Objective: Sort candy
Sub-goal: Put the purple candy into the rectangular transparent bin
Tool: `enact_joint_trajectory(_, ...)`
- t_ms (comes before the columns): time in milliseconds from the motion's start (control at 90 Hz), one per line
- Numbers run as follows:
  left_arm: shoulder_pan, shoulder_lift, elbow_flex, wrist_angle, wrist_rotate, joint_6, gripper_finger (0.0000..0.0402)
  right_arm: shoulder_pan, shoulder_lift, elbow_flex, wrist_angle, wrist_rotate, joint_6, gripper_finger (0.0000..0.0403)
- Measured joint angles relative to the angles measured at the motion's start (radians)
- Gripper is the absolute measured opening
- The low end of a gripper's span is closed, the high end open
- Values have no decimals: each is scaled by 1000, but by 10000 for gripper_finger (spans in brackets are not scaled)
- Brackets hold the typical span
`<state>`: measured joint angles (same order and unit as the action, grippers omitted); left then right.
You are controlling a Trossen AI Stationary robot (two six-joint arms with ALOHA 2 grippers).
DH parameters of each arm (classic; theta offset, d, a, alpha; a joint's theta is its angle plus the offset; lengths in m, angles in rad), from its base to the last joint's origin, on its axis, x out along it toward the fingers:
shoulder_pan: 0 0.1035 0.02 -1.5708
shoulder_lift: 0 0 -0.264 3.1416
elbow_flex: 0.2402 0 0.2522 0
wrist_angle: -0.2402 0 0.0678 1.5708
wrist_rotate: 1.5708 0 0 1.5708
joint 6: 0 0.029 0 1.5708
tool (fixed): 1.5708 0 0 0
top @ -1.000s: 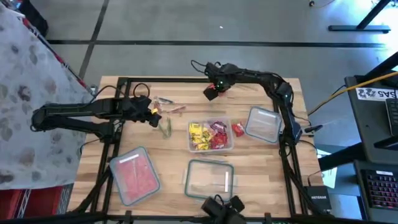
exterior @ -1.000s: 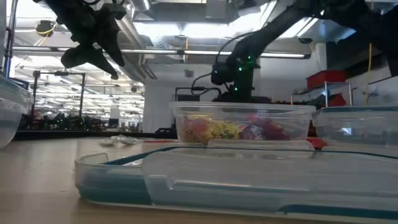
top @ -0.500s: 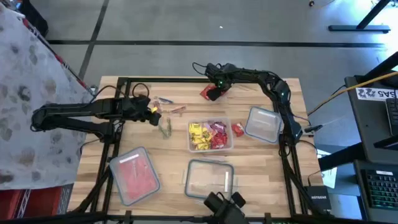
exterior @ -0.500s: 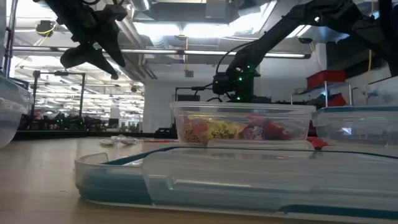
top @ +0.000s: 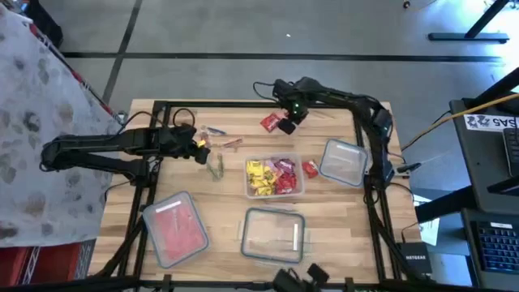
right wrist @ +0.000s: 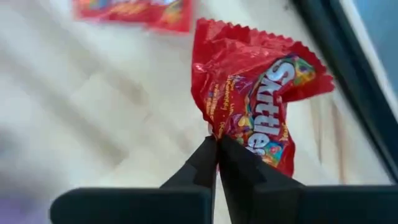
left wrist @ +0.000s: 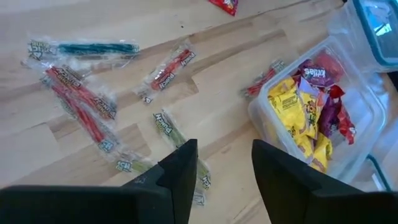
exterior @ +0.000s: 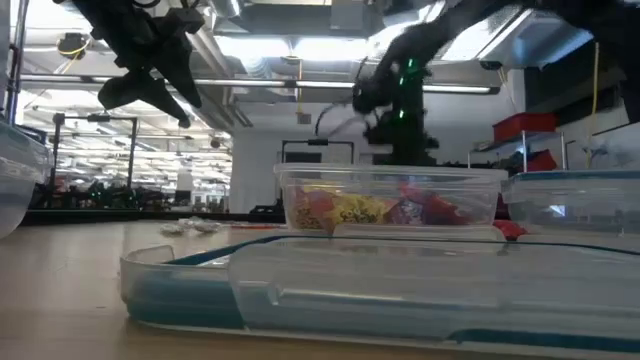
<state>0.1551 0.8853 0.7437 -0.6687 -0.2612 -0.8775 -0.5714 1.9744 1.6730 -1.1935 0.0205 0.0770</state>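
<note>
Above the table's far edge my right gripper (right wrist: pixel 217 146) is shut on a red Skittles packet (right wrist: pixel 261 106); in the high view gripper (top: pixel 287 122) and a red packet (top: pixel 270 122) sit close together. A second red packet (right wrist: pixel 134 11) lies on the wood beyond. My left gripper (left wrist: pixel 224 171) hangs open over several long stick candies (left wrist: pixel 84 102) lying flat at the far left (top: pixel 217 134). A clear container (top: pixel 274 176) at the middle holds yellow, red and purple candy. My right gripper pinches the red packet at a crumpled edge (right wrist: pixel 214 124) between its two fingertips, coming from above. The rest of the packet stands out beyond the fingers, creased, and looks clear of the wood.
A closed clear container (top: pixel 342 161) stands at the right, with one red candy (top: pixel 310 169) beside it. Near the front are a clear lid (top: pixel 273 235) and a container with pink contents (top: pixel 174 229). A dark frame (top: pixel 243 104) runs around the tabletop.
My right gripper has shut on the red packet at the far edge, then risen and moved a little toward the table's right edge with it.
</note>
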Motion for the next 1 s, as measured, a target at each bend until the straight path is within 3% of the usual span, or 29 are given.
enact_joint_trajectory(167,1,0,0,-1,-33,32,136,126,-120,2,-65,-267,131,1)
enact_joint_trajectory(278,1,0,0,0,-49,50,136,257,-157,2,-72,-327,243,0)
enact_joint_trajectory(500,1,0,0,0,-81,110,136,481,-141,-28,-65,-258,462,1)
enact_joint_trajectory(700,1,0,0,-1,-83,151,136,497,-122,-94,-6,-153,579,8)
enact_joint_trajectory(856,1,0,0,-1,-72,150,136,470,-122,-108,3,-133,590,60)
enact_joint_trajectory(1000,1,0,0,-2,-48,144,136,441,-123,-106,21,-134,495,128)
